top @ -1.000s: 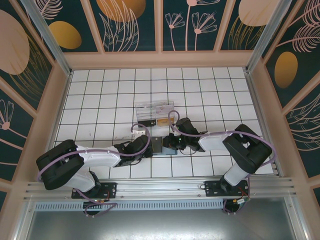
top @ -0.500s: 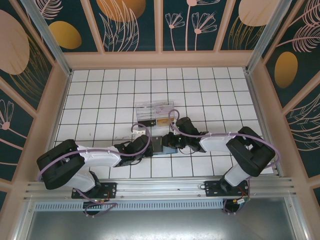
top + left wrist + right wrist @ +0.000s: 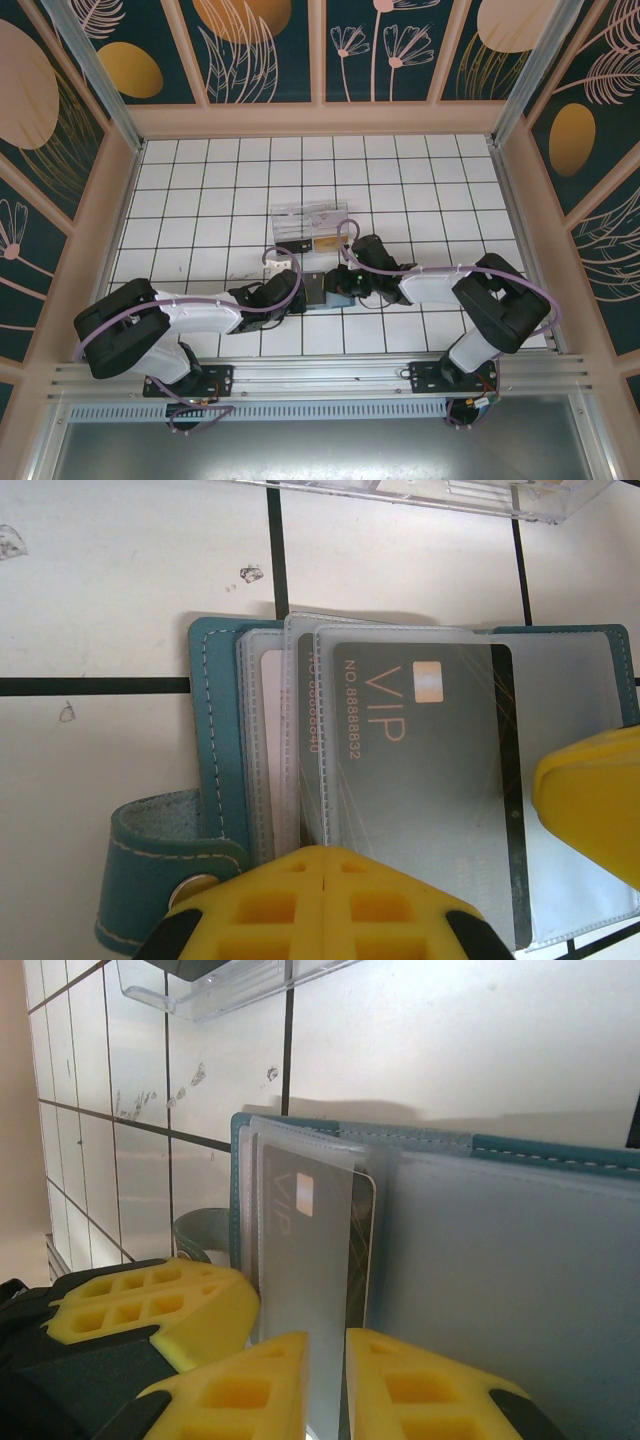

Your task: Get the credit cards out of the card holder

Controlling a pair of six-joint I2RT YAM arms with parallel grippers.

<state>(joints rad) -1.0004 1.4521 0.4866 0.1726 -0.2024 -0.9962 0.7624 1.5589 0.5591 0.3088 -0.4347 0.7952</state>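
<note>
The dark teal card holder [image 3: 215, 730] lies open on the white tiles between both grippers [image 3: 325, 290]. Its clear sleeves fan out, and the top one holds a grey VIP credit card [image 3: 420, 780]. My left gripper [image 3: 325, 852] is shut, with its tip pressing on the sleeves' near edge beside the snap strap [image 3: 160, 850]. My right gripper [image 3: 327, 1345] has its jaws almost together on the near edge of the credit card [image 3: 305, 1250] in its raised sleeve. One right finger [image 3: 590, 800] also shows in the left wrist view. More cards sit behind, mostly hidden.
A clear plastic compartment box [image 3: 308, 228] stands just beyond the card holder, and its edge shows in the wrist views [image 3: 430, 492] [image 3: 220, 980]. The left gripper's yellow fingers [image 3: 150, 1305] sit close to the right gripper. Wooden walls ring the tiled floor [image 3: 200, 180].
The right arm's elbow has shifted slightly to the right. Both grippers stay at the card holder, and nothing has been let go.
</note>
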